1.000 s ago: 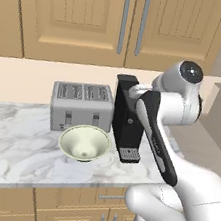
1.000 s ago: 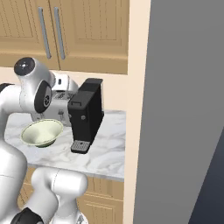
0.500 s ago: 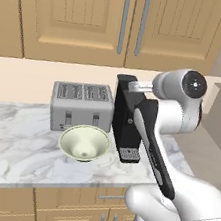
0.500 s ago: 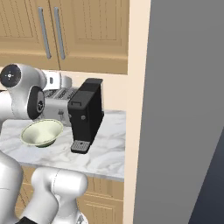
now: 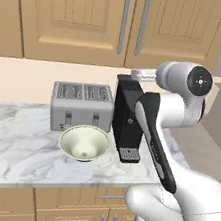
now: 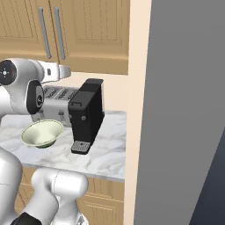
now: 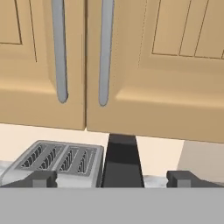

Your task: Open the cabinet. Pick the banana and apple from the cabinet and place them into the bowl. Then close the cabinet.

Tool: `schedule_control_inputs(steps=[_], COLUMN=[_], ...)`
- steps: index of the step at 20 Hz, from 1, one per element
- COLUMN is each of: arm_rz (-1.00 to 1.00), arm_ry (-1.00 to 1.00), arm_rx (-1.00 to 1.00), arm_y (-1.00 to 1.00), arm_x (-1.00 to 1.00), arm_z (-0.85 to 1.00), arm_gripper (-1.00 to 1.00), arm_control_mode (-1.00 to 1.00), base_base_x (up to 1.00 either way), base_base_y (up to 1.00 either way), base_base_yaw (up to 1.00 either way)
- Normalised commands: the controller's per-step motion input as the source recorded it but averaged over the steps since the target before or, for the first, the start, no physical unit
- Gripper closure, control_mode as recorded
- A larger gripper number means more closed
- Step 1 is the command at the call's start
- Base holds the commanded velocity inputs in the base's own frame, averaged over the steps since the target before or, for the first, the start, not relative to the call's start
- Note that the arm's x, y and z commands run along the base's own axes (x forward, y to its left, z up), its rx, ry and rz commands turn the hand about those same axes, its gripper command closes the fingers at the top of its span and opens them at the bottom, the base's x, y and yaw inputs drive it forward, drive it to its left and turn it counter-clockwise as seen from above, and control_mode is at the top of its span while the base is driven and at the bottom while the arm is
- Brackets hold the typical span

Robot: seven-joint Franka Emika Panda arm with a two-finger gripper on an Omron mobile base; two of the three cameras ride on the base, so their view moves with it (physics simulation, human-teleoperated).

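Note:
The cabinet [image 5: 91,23] hangs over the counter with both panelled doors shut. Its two silver bar handles [image 7: 59,52] [image 7: 105,50] stand side by side at the middle seam. My gripper [image 7: 112,179] is open, fingertips [image 7: 43,178] wide apart, level with the cabinet's lower edge and some way in front of it. The gripper [image 5: 137,75] sticks out from the wrist above the coffee machine, and from the other side the gripper [image 6: 67,70] points at the doors. The cream-green bowl [image 5: 83,142] [image 6: 41,133] sits on the marble counter, holding nothing. Banana and apple are hidden behind the doors.
A silver toaster [image 5: 81,107] stands behind the bowl, with a black coffee machine [image 5: 126,117] [image 6: 87,114] on its right, under my hand. A tall grey panel [image 6: 184,110] closes off the right. Low drawers [image 5: 82,204] run under the counter [image 5: 14,153].
The wrist has shifted slightly outward and the hand now reaches level toward the cabinet doors. Bowl, toaster and doors have stayed put.

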Motion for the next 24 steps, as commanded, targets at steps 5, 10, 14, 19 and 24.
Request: schedule_control_inputs(steps=[5, 10, 14, 19, 24], arm_rz=[0.00, 0.00, 0.00, 0.00, 0.00], arm_ry=[0.00, 0.00, 0.00, 0.00, 0.00], arm_rx=[0.00, 0.00, 0.00, 0.00, 0.00], arm_y=[0.03, 0.10, 0.02, 0.00, 0.00], arm_x=[0.00, 0.00, 0.00, 0.01, 0.15], arm_z=[0.50, 0.33, 0.27, 0.20, 0.07], arm_gripper=[-1.00, -1.00, -1.00, -1.00, -1.00], arm_control_mode=[-1.00, -1.00, -1.00, -1.00, -1.00], base_base_x=[0.00, 0.00, 0.00, 0.00, 0.00], base_base_y=[0.00, 0.00, 0.00, 0.00, 0.00], base_base_yaw=[0.00, 0.00, 0.00, 0.00, 0.00])
